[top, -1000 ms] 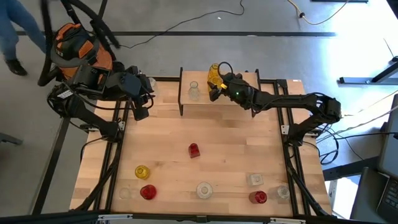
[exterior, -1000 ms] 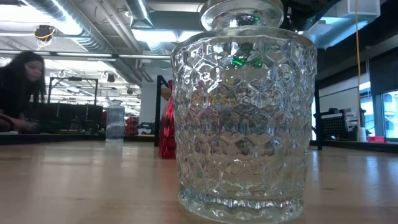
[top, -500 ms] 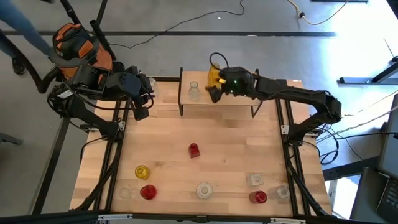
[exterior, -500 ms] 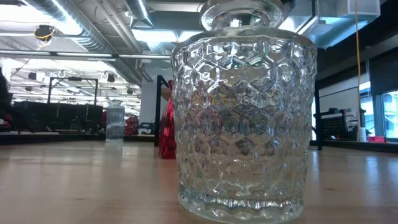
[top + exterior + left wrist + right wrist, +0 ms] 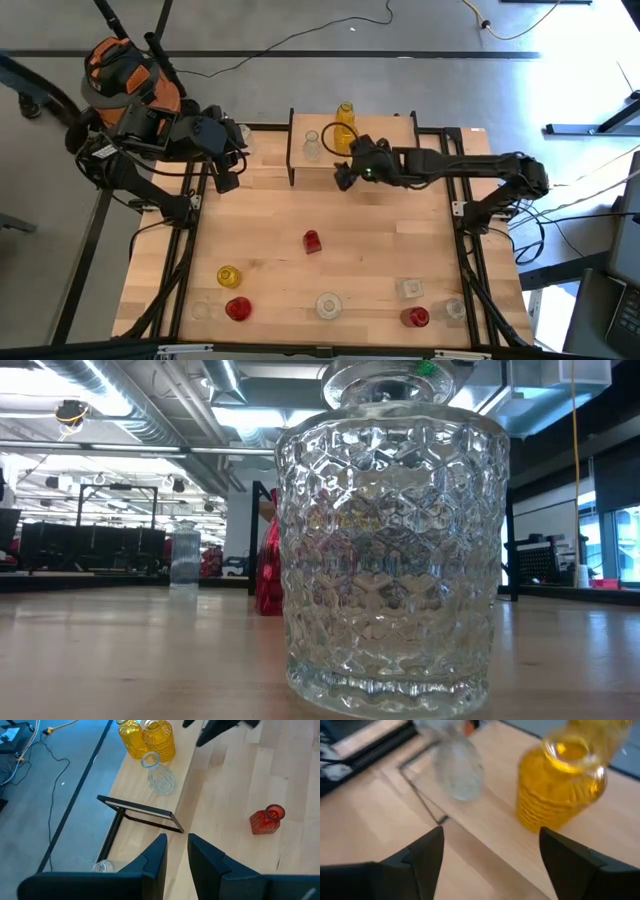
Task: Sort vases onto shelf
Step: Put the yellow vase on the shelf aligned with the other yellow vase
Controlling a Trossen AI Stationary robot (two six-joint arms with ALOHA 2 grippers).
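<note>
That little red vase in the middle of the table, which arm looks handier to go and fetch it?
Probably the right: its hand hangs open and empty just off the shelf, nearest the red vase. The left hand waits at the table's far left edge.

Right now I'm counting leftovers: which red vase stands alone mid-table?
The red vase at the table's centre; the other two red ones stand in the front row among other vases.

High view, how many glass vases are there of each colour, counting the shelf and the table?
Yellow glass vases: 3
Red glass vases: 3
Clear glass vases: 6
Total: 12
</note>
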